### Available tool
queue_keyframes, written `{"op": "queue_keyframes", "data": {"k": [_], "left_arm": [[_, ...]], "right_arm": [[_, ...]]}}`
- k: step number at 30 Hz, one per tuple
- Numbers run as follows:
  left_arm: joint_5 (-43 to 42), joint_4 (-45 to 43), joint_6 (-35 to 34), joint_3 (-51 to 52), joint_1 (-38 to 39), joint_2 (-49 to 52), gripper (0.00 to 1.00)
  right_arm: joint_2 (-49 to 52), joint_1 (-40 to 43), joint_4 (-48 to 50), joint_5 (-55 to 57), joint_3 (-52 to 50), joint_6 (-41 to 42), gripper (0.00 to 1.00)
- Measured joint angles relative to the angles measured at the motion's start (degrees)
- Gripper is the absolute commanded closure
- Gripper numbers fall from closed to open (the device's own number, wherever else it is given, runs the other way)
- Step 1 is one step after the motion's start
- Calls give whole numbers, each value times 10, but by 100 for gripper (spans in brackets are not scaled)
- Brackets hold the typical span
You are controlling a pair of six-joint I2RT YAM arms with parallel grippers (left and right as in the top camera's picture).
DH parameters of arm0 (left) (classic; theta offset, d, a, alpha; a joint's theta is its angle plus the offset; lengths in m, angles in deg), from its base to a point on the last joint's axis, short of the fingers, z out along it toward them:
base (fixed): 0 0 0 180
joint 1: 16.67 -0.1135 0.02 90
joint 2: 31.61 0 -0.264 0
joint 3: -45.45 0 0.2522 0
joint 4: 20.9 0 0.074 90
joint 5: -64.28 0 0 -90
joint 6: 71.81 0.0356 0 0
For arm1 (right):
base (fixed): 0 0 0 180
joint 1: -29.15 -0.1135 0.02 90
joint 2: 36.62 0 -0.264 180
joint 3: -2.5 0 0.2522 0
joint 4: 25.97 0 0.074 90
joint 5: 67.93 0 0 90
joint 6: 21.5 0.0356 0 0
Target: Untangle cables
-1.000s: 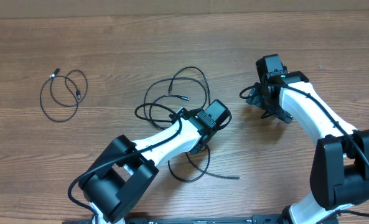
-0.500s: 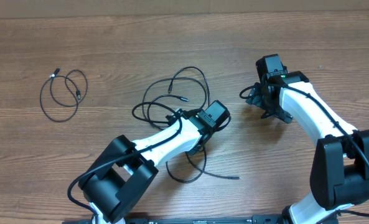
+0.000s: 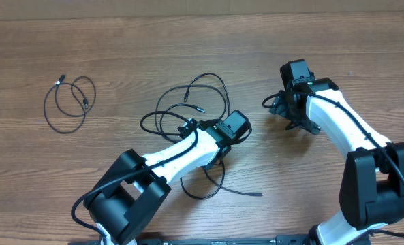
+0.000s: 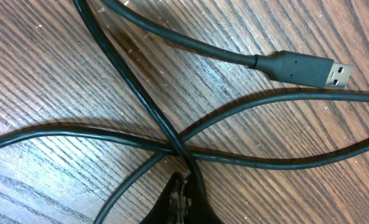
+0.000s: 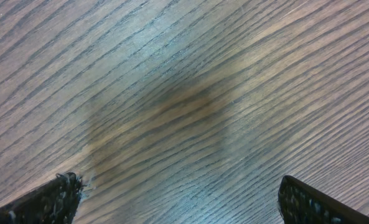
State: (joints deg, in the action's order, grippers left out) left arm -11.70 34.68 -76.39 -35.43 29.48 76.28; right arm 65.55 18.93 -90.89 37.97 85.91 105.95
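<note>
A tangle of thin black cables (image 3: 200, 80) lies in loops at the table's middle. One loose end (image 3: 256, 194) trails toward the front. In the left wrist view several strands cross on the wood and a USB plug (image 4: 308, 68) lies at the upper right. My left gripper (image 3: 191, 128) (image 4: 184, 183) is shut, pinching one strand (image 4: 134, 81) right where the strands cross. A separate coiled cable (image 3: 69, 102) rests far to the left. Right of the tangle, my right gripper (image 3: 275, 105) (image 5: 181, 199) stands open over bare wood, holding nothing.
The wooden table (image 3: 338, 41) runs under everything. Both white arms reach in from the front edge, the left arm (image 3: 167, 156) crossing over the front part of the tangle.
The left gripper has dragged its strand slightly left, and the tangle's left loop has widened that way. The right arm has stayed still.
</note>
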Motion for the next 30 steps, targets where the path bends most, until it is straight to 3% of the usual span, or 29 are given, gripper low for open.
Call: {"op": "queue_keyframes", "data": {"k": [2,12,24,30], "left_arm": [[2,0,0,0,0,0,95],[5,2,-6,0,0,0,67],[-4,2,-10,0,0,0,72],[-17,0,-11,0,0,0,65]], "right_arm": [[0,0,0,0,0,0,0],[0,0,0,0,0,0,0],[0,0,0,0,0,0,0],[0,0,0,0,0,0,0]]}}
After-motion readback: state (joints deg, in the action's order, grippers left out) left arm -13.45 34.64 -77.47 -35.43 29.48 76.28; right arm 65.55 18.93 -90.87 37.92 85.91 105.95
